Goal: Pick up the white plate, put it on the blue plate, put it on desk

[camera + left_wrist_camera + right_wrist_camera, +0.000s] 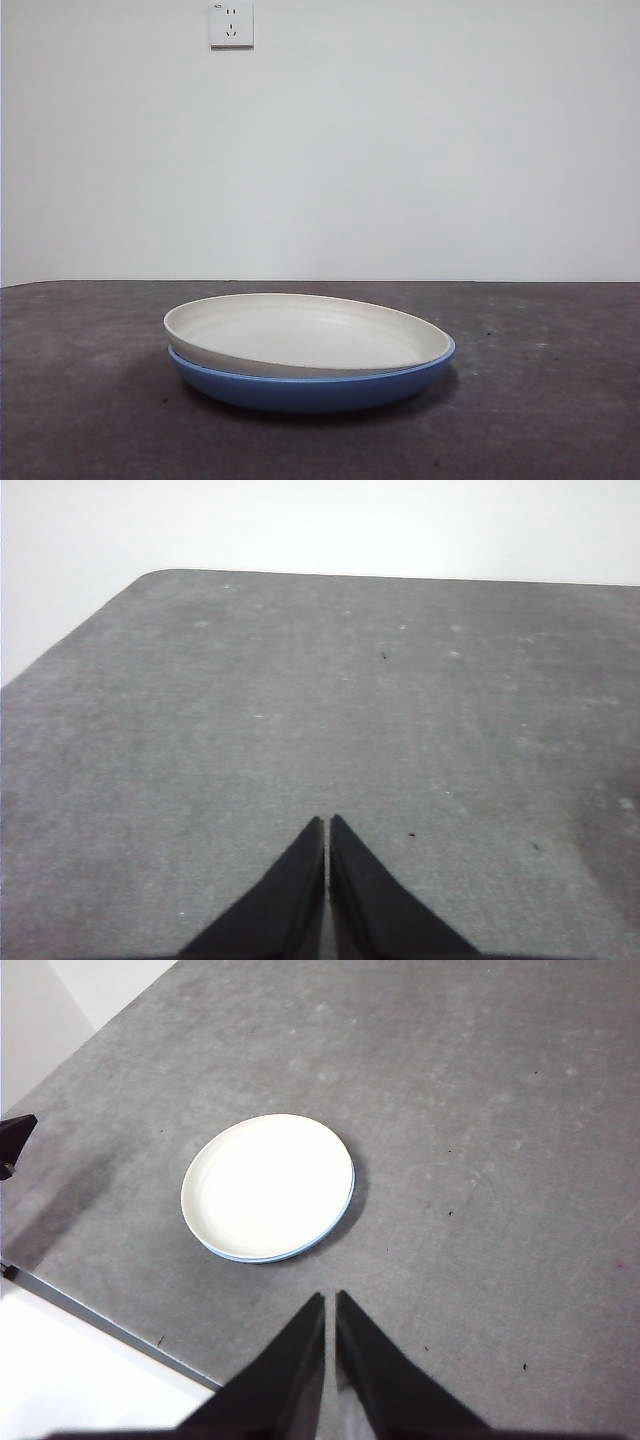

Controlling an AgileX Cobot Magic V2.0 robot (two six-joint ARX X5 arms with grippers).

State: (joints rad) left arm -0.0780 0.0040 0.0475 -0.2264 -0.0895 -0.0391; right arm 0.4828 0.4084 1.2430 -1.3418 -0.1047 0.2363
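Note:
The white plate (pixel 300 333) lies stacked inside the blue plate (pixel 310 388) on the desk (pixel 540 400), slightly tilted, near the middle. In the right wrist view the white plate (pixel 265 1185) covers the blue plate (pixel 345 1195), which shows only as a thin rim. My right gripper (pixel 328 1300) is shut and empty, high above the desk and apart from the plates. My left gripper (pixel 327 823) is shut and empty over bare desk (pixel 300 680), with no plate in its view. Neither gripper shows in the front view.
A white wall with a socket (pixel 231 24) stands behind the desk. The desk's edge (pixel 110 1325) runs near the plates in the right wrist view. A dark tip (pixel 12 1140) shows at that view's side edge.

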